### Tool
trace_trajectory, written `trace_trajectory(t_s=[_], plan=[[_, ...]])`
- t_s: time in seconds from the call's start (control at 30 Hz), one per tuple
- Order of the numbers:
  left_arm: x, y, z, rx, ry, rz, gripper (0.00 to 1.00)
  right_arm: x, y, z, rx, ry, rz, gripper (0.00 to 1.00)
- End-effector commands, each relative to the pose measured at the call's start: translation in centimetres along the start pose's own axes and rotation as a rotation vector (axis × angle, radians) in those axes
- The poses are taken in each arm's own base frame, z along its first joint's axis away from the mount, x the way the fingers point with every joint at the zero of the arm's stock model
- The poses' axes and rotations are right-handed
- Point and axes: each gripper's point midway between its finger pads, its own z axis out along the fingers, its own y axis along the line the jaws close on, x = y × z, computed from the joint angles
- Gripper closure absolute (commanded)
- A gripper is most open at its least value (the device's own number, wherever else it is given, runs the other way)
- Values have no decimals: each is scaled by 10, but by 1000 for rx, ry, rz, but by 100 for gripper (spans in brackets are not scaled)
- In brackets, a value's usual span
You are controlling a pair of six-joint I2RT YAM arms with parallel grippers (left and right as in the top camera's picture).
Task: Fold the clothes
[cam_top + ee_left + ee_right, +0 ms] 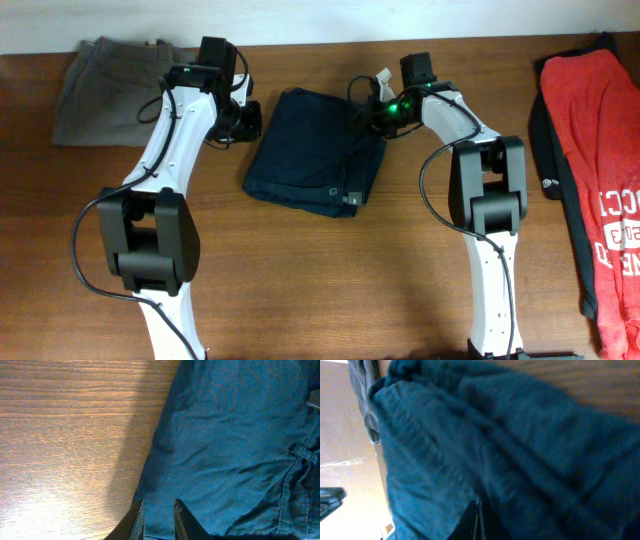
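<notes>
- While the navy shorts lie part-folded, the right gripper sits clenched at their corner.
- Left gripper: narrow gap above the shorts' left edge, holding nothing.
- Next, probably another fold, edges matched.

White lettering on the red T-shirt cannot be read. The navy shorts carry a small illegible label.

One navy pair of shorts, one grey-olive pair, one red T-shirt.
</notes>
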Motion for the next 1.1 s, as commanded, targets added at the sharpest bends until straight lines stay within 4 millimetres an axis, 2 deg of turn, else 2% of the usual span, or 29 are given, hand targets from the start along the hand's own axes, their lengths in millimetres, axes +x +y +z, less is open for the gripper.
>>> trace_trajectory(t_s=[0.0,0.1,0.2,0.27,0.3,0.37,0.5,0.6,0.73,0.8,0.83,0.9,1.0,1.07], plan=[[-1,2,-9,-7,-17,14,80,-11,65,-50,-19,-80,-124,96],[-1,2,-9,-6,-18,14,80,2,104,-81,-21,-82,-186,96],[-1,3,-9,-9,-18,13,79,32,130,-99,-19,-21,-253,96],[-2,3,-9,-10,-18,13,79,56,138,-96,-22,51,-280,96],[-2,6,-10,-12,-21,8,79,80,144,-86,-42,132,-294,96],[-4,11,-10,-14,-24,-2,75,97,145,-70,-53,190,-296,96],[-4,31,-14,-24,-20,-47,73,132,138,-26,-70,276,-301,97],[-3,46,-16,-21,-15,-83,73,150,127,1,-81,297,-271,96],[-1,62,-19,-23,-6,-121,73,169,101,24,-100,305,-206,96],[0,68,-21,-26,-5,-135,73,178,86,30,-106,305,-167,96],[-1,71,-21,-28,-7,-141,73,186,67,31,-96,308,-129,96],[-1,72,-21,-28,-8,-141,74,194,51,29,-80,317,-73,96],[-2,72,-21,-28,-11,-141,73,197,34,20,-65,321,-3,96],[-2,72,-21,-28,-12,-141,74,194,30,15,-61,312,22,96]])
